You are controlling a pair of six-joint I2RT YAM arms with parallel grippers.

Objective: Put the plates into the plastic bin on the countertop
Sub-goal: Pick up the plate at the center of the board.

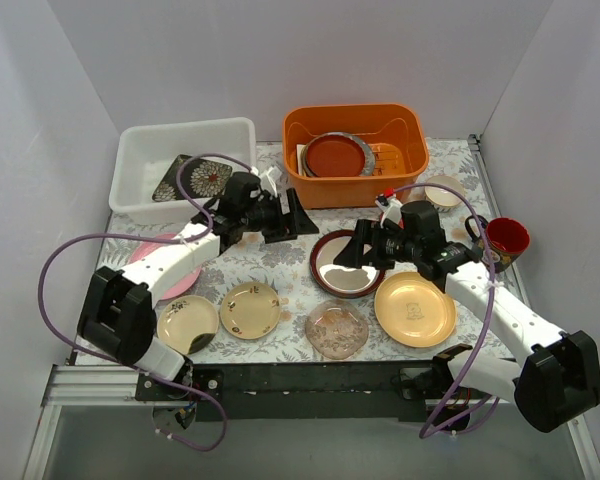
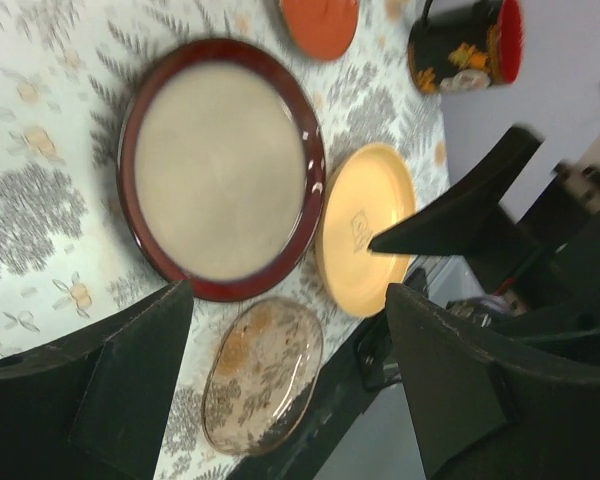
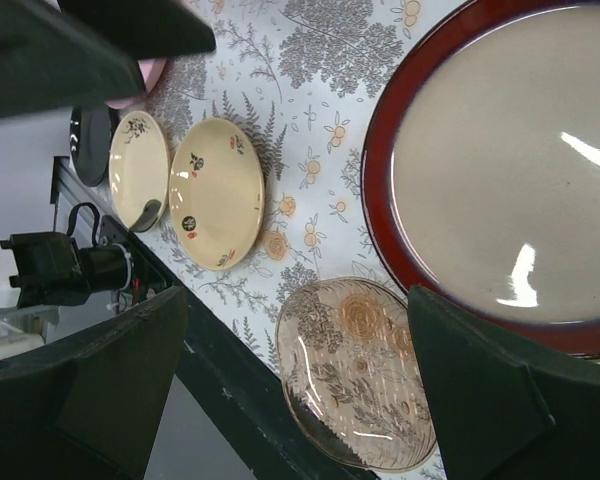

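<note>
The white plastic bin (image 1: 140, 205) stands at the back left with a black square floral plate (image 1: 194, 180) inside. My left gripper (image 1: 292, 214) (image 2: 290, 385) hovers open and empty to the right of the bin. My right gripper (image 1: 354, 250) (image 3: 295, 385) is open above the left part of the dark-rimmed glossy plate (image 1: 346, 267) (image 2: 220, 165) (image 3: 510, 160). On the countertop (image 1: 285, 260) also lie a gold plate (image 1: 414, 308) (image 2: 365, 225), a clear pink glass plate (image 1: 337, 328) (image 2: 265, 375) (image 3: 360, 375), two cream plates (image 1: 250, 308) (image 1: 187, 322) and a pink plate (image 1: 160, 262) partly under my left arm.
An orange tub (image 1: 355, 185) with a red plate and other dishes stands at the back centre. A red mug (image 1: 505, 240) and a small cream bowl (image 1: 443, 190) are at the right. A small red plate (image 2: 320, 22) lies near the mug. Walls close in both sides.
</note>
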